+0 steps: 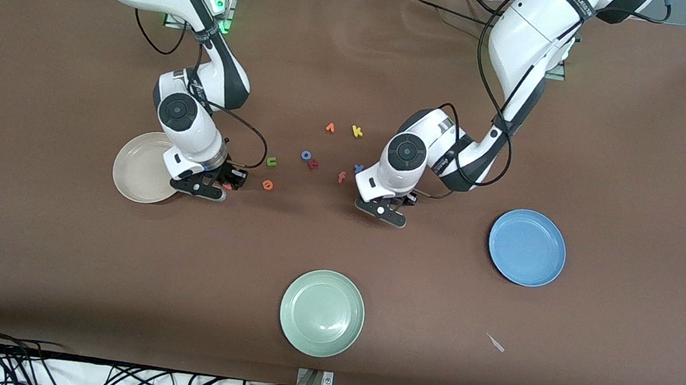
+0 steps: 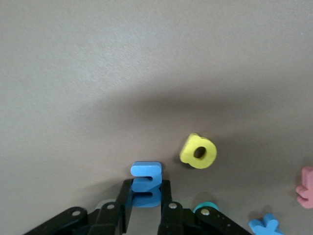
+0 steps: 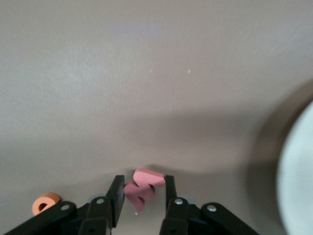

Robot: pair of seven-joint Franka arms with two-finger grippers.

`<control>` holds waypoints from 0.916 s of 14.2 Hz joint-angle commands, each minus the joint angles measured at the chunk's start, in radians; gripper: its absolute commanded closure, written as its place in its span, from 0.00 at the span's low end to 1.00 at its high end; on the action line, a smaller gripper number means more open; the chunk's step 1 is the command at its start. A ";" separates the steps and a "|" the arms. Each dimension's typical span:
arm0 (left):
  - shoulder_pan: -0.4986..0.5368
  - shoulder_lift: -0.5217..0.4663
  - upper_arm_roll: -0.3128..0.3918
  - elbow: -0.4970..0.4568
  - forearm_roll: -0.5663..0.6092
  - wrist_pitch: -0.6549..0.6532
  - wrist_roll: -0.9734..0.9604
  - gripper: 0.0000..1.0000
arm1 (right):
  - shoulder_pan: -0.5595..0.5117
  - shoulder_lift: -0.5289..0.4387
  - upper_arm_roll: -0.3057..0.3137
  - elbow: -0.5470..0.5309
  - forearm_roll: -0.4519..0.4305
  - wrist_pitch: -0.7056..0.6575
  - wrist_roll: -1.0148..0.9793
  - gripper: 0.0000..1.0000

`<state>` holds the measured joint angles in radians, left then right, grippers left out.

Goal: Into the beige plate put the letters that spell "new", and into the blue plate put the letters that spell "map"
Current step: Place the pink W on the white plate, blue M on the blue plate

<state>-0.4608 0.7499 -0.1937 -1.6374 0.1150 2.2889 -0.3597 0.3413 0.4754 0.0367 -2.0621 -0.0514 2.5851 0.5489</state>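
Bare bench [image 1: 51, 262] surrounds the beige plate [image 1: 135, 175]. Just beside it, the right end effector [image 3: 141, 193] has its fingers closed on the salmon-pink w [image 3: 142, 188]; the orange e [image 1: 267, 184] lies near. The left end effector [image 2: 145, 200] pinches the light blue m [image 2: 145, 188], the yellow a [image 2: 198, 151] close by, seen only at the wrist. The blue plate [image 1: 527, 247] lies well apart.

Salmon-pink w [image 3: 142, 188] on edge beside beige plate [image 1: 133, 176], light blue m [image 2: 145, 183] upright, blue plate [image 1: 527, 247] well apart.

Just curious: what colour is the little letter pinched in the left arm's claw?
Light blue. The letter shows best in the left wrist view.
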 commanded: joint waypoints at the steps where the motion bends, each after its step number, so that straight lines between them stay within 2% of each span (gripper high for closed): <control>1: 0.036 -0.082 0.007 0.007 0.029 -0.116 0.077 1.00 | 0.002 -0.070 -0.055 0.022 -0.012 -0.107 -0.125 0.94; 4: 0.121 -0.144 0.007 0.007 0.029 -0.192 0.239 1.00 | -0.001 -0.118 -0.151 0.022 -0.002 -0.180 -0.353 0.94; 7: 0.238 -0.197 0.005 0.007 0.029 -0.276 0.388 1.00 | -0.004 -0.159 -0.220 -0.015 -0.001 -0.227 -0.464 0.93; 10: 0.391 -0.201 0.005 0.001 0.028 -0.315 0.569 1.00 | -0.004 -0.236 -0.311 -0.114 0.010 -0.238 -0.613 0.92; 13: 0.499 -0.166 0.005 -0.013 0.028 -0.315 0.646 1.00 | -0.005 -0.282 -0.379 -0.196 0.036 -0.227 -0.707 0.85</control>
<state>-0.0071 0.5686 -0.1708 -1.6323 0.1158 1.9795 0.2478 0.3301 0.2664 -0.3126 -2.1682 -0.0389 2.3471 -0.0972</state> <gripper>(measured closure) 0.731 0.626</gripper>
